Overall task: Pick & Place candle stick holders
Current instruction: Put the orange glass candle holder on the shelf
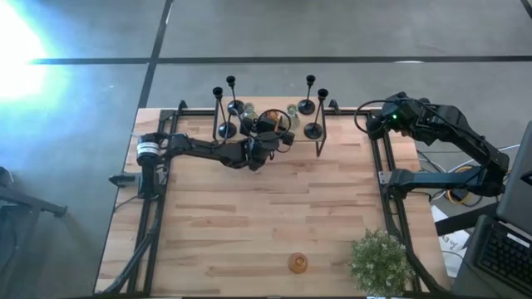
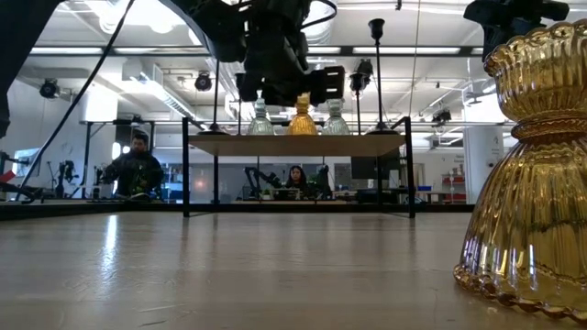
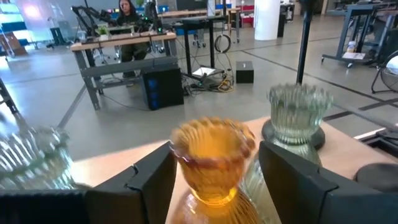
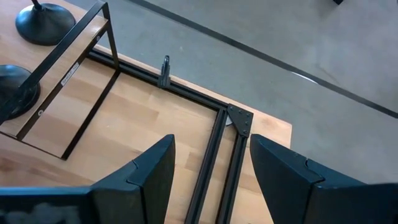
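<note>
A raised black-framed shelf (image 2: pixel 298 144) stands at the table's far middle. On it stand black candle stick holders (image 1: pixel 309 94), two pale-green glass holders (image 2: pixel 260 117) (image 2: pixel 335 117) and an amber glass holder (image 3: pixel 211 158). My left gripper (image 3: pixel 214 180) is open at the shelf. Its two fingers stand on either side of the amber holder, and I see no plain touch. A second amber holder (image 1: pixel 298 263) stands on its base near the table's near edge, and it looms large in the low view (image 2: pixel 532 165). My right gripper (image 4: pixel 211 180) is open and empty at the table's far right corner.
A green potted plant (image 1: pixel 381 259) stands at the near right, beside the second amber holder. One pale-green holder (image 3: pixel 298 112) and a black holder's base stand close beyond my left gripper's fingers. Black rails (image 4: pixel 214 149) run along the table's edges. People sit at desks beyond the table.
</note>
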